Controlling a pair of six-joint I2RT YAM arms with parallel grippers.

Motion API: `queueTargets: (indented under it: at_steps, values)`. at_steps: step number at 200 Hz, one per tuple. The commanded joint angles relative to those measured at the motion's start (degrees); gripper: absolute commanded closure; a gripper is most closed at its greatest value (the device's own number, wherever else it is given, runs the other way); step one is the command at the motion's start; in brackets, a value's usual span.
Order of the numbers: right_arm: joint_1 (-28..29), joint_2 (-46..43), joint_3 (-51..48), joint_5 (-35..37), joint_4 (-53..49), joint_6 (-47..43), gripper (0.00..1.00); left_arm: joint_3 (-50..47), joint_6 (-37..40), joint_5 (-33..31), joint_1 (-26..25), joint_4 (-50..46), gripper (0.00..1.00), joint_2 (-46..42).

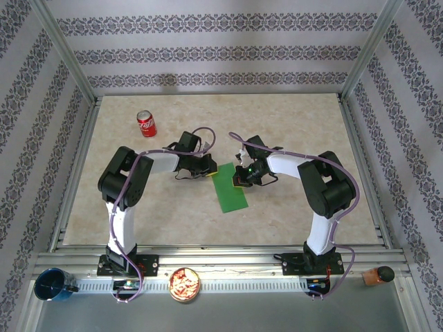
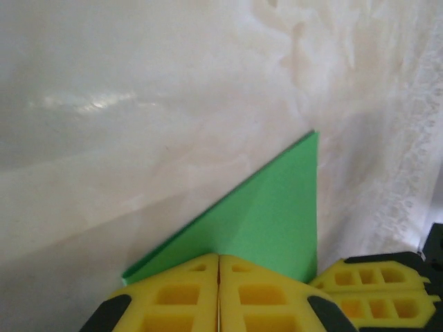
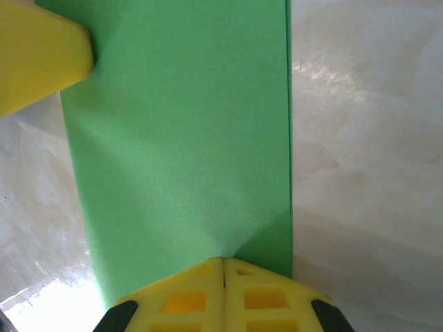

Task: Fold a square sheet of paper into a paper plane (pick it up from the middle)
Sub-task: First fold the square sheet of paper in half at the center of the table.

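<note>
The square sheet of paper is bright green and lies mid-table as a narrow rectangle. In the left wrist view its end forms a pointed triangular flap with a crease along the left edge. My left gripper is shut, its yellow tips pressed onto that flap. My right gripper is also shut, tips resting on the paper near its right edge. Each wrist view catches the other gripper's yellow fingers touching the sheet.
A red soda can stands at the back left of the table. Along the near rail are a blue cup, a bowl of snacks and a brown object. Metal frame posts and patterned walls enclose the table.
</note>
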Motion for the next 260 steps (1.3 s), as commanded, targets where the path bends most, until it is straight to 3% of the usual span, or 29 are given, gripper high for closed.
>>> queueTargets:
  at_steps: [1,92,126,177,219,260]
  values:
    - [-0.42,3.16,-3.08,5.13,-5.75,-0.52,1.00,-1.34,0.39,-4.64,1.50,-0.41,0.92,0.45]
    - [-0.51,3.14,-3.23,5.04,-5.71,-0.52,1.00,3.36,-1.48,-6.42,4.41,-3.97,0.93,2.13]
    - [-0.51,2.85,-3.48,4.94,-5.58,-0.50,1.00,1.46,-3.98,-6.00,4.33,-0.47,0.94,-4.10]
    - [-0.86,2.28,-3.46,4.76,-5.49,-0.08,1.00,-0.95,-3.75,0.12,0.68,2.13,0.93,-9.45]
    - [-0.95,2.12,-3.79,4.67,-5.31,0.12,1.00,-2.29,-3.15,4.03,-2.53,3.47,0.93,-7.03]
    - [-0.99,2.29,-4.09,4.76,-5.05,0.20,1.00,-5.18,-2.56,3.35,-3.86,4.83,0.93,-5.02]
